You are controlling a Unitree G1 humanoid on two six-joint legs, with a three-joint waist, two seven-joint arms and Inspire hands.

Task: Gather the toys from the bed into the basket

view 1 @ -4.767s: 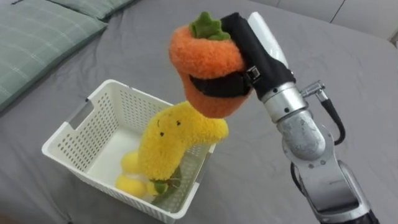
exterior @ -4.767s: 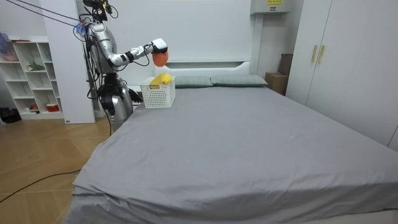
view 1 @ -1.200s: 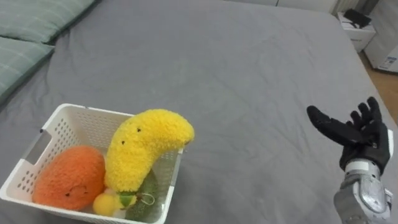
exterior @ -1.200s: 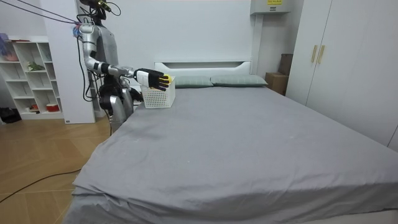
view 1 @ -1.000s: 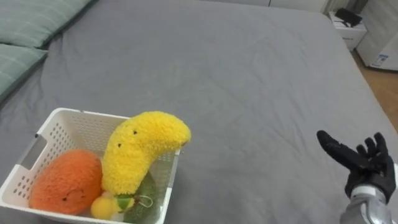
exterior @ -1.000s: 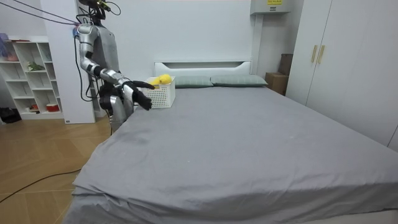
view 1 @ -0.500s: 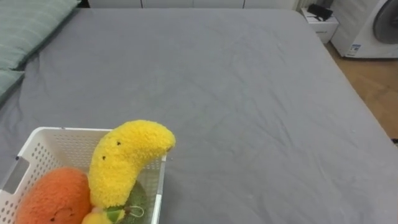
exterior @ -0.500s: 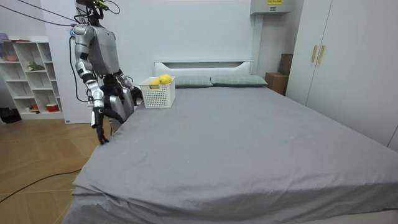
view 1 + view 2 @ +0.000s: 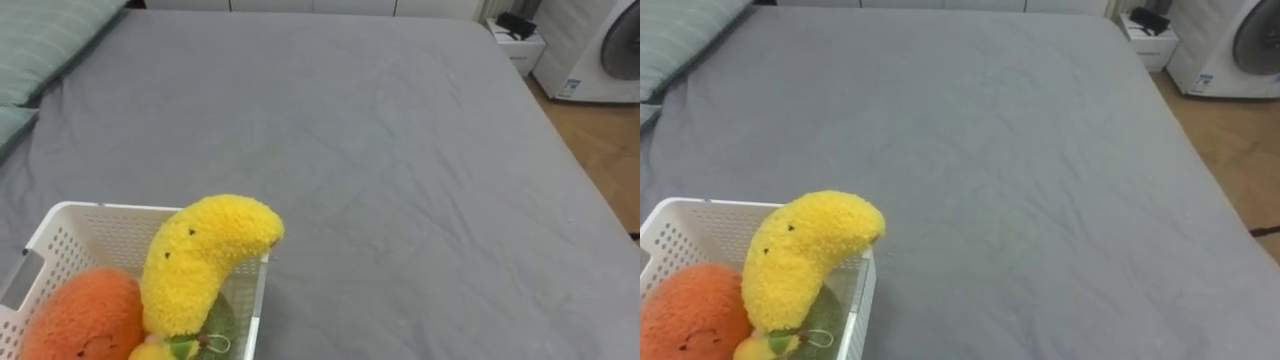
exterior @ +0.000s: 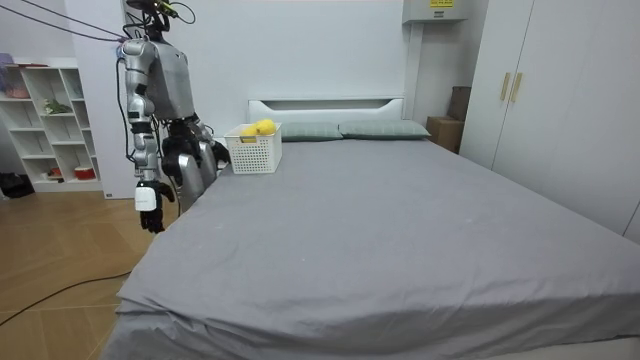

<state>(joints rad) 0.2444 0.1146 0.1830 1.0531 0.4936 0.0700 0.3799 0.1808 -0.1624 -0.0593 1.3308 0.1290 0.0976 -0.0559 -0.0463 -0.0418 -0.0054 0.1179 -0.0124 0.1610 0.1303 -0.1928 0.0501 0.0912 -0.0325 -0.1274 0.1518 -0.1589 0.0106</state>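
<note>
The room is bright, and soft, even light falls from above. The grey bed has faint shadows in its little wrinkles. In the room view its hanging side looks darker than its top. The yellow toy is bright on top and darker underneath. The white wall looks pale and bright.

No print can be read. A yellow label sits on the wall box over the bed head, and a small sticker on the washer; both are too small to read.
</note>
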